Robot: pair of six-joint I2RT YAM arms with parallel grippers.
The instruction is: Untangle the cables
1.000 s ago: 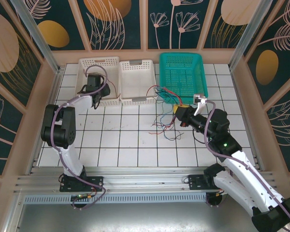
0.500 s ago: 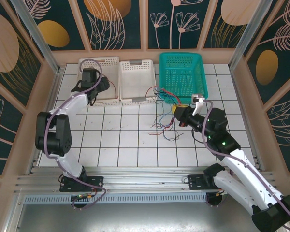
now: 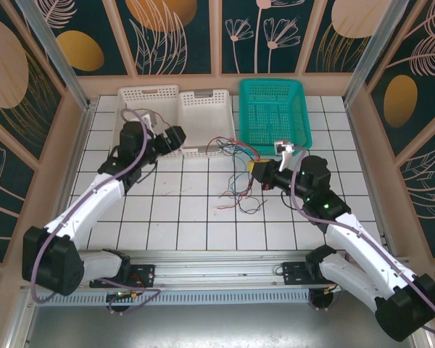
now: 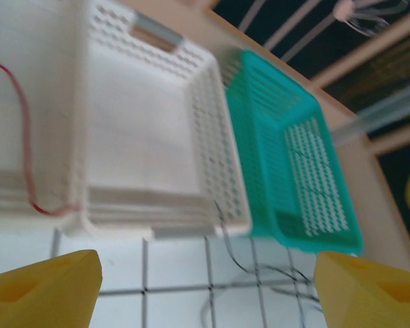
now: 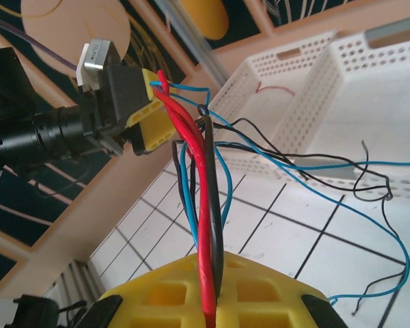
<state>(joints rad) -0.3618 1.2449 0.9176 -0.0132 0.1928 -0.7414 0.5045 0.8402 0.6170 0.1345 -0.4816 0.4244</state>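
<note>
R tool [image 3: 259, 172] is clenched on a red/black/blue bunch of the cables [image 3: 235, 177]. They fan out over the middle of the table, from the front of the middle basket [image 3: 205, 151] down toward the near edge. L tool [image 3: 178, 137] is released, holding nothing, by that basket. The tangle lies to its right, btwn both tools. L is free, so prob. best placed to pick one.

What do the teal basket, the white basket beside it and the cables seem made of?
The teal basket: moulded plastic, slightly glossy, perforated walls. The white basket: likely the same, matte, perforated sides. The cables: probably plastic-insulated wire, smooth coloured sheaths bending freely; cores hidden.
</note>
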